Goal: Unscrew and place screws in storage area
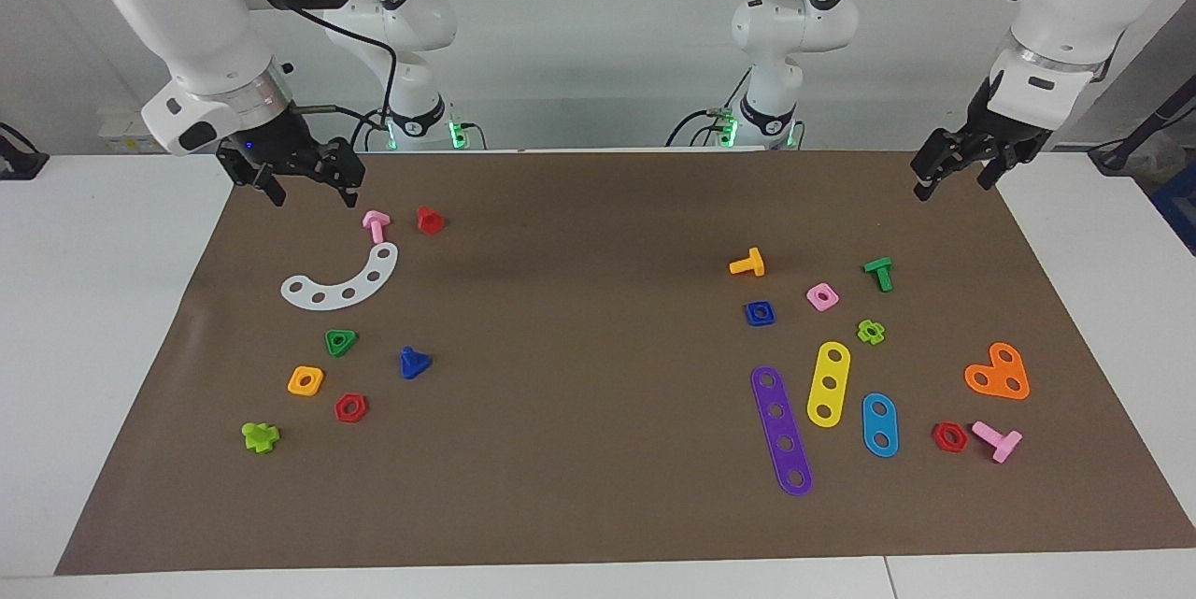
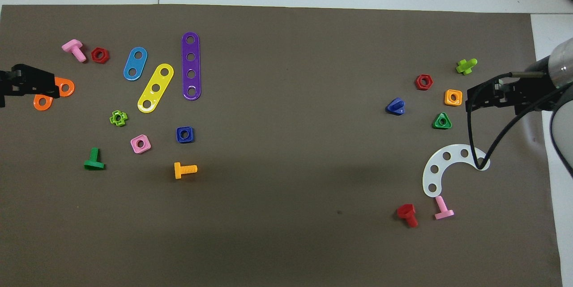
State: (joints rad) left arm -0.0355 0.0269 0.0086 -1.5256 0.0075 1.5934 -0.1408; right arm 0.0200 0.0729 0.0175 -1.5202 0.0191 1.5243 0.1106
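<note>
A dark-blue screw (image 1: 413, 363) (image 2: 396, 106) with a triangular head lies loose on the storage area, the brown paper sheet (image 1: 598, 206) (image 2: 286, 215), at the right arm's end. A pink screw (image 1: 376, 225) (image 2: 443, 208) and a red screw (image 1: 429, 220) (image 2: 407, 214) lie nearer to the robots, beside a white curved plate (image 1: 341, 281) (image 2: 441, 166). My right gripper (image 1: 313, 195) (image 2: 475, 97) hangs open and empty above the paper's right side by the orange square nut. My left gripper (image 1: 958, 178) (image 2: 44, 86) waits open and empty, raised over the paper's edge at the left arm's end.
Around the blue screw lie a green triangular nut (image 1: 341, 341), an orange square nut (image 1: 306, 380), a red hex nut (image 1: 350, 407) and a lime screw (image 1: 260, 436). The left arm's end holds strips (image 1: 782, 429), an orange heart plate (image 1: 998, 373), nuts and several screws (image 1: 747, 263).
</note>
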